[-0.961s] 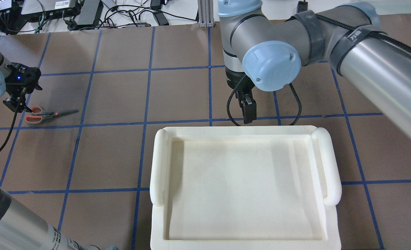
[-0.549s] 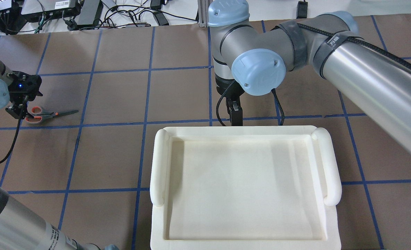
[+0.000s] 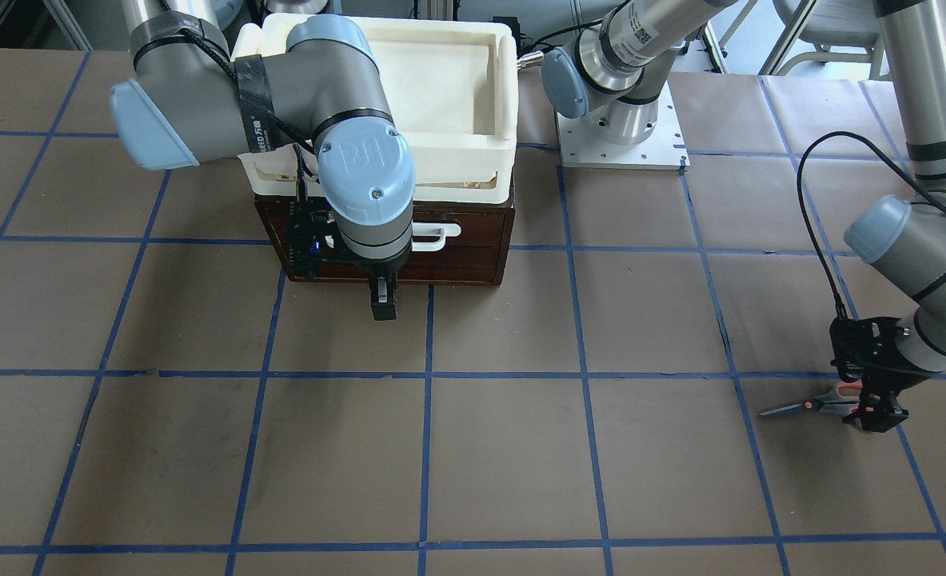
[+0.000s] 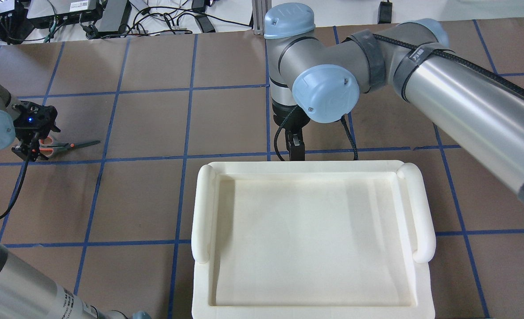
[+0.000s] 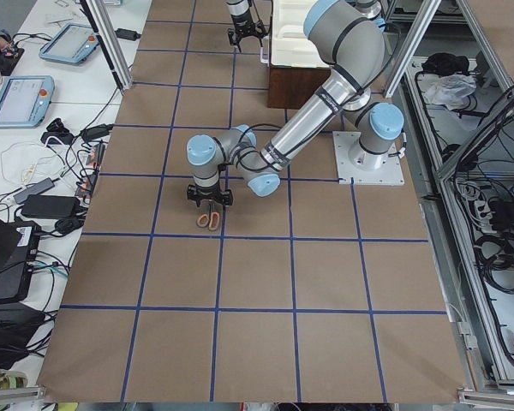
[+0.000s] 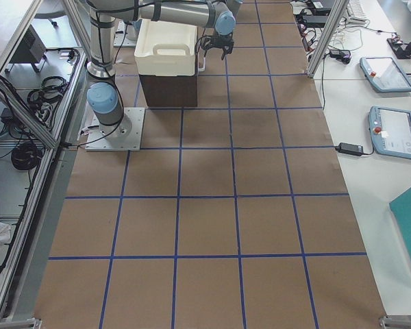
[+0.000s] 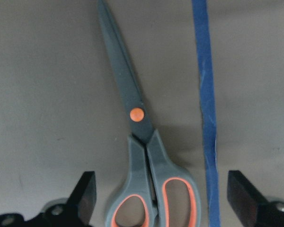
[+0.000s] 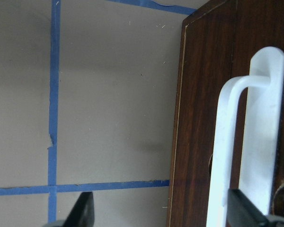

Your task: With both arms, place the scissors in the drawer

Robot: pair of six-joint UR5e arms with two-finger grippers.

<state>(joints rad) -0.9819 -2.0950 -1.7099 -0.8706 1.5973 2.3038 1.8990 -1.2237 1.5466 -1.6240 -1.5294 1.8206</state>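
Scissors (image 7: 137, 156) lie beside a tape line (image 7: 206, 94) inside the wide-apart left claw (image 7: 162, 196) (right claw (image 8: 161, 208) apart too).

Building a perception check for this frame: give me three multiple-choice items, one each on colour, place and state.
1. What colour is the drawer handle? A white; B black; C orange.
2. The scissors are: A in the drawer; B flat on the table; C lifted off the table.
3. The left claw is: A open; B shut on the scissors; C out of view.
Key: A, a white bar on dark wood in the right wrist view; B, they lie on the brown surface; A, its fingers stand apart beside the scissor loops.
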